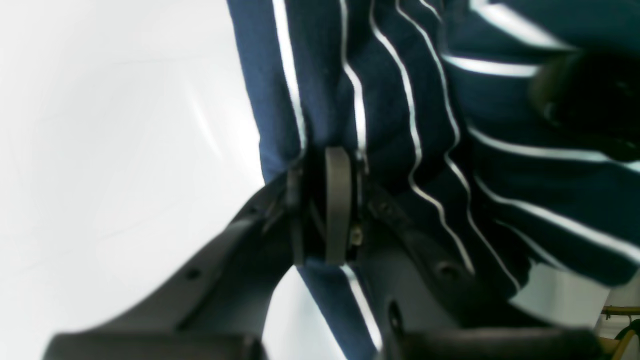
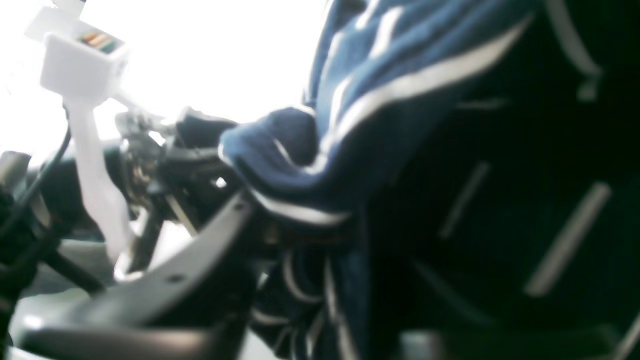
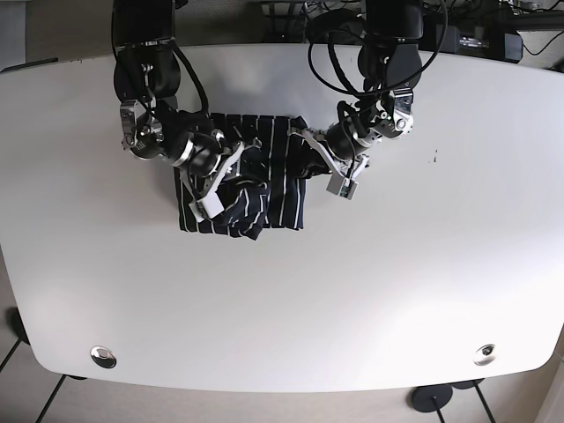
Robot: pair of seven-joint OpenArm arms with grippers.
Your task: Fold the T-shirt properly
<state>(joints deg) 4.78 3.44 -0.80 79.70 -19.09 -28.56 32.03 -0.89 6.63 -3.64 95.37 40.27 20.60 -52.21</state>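
A navy T-shirt with thin white stripes [image 3: 275,208] lies partly folded and bunched on the white table [image 3: 397,291], left of the middle. My left gripper [image 3: 310,148] is at the shirt's right edge. In the left wrist view it [image 1: 327,210] is shut on a fold of the striped cloth [image 1: 400,100]. My right gripper [image 3: 231,167] is over the shirt's left part. In the right wrist view, blurred, bunched cloth [image 2: 400,75] sits between its jaws [image 2: 300,225], which are slightly open and opening.
The table's rounded front edge carries two metal fittings, one at the front left [image 3: 103,356] and one at the front right [image 3: 484,353]. A small dark mark [image 3: 434,157] lies to the right of the left arm. Cables and both arm bases stand at the back edge.
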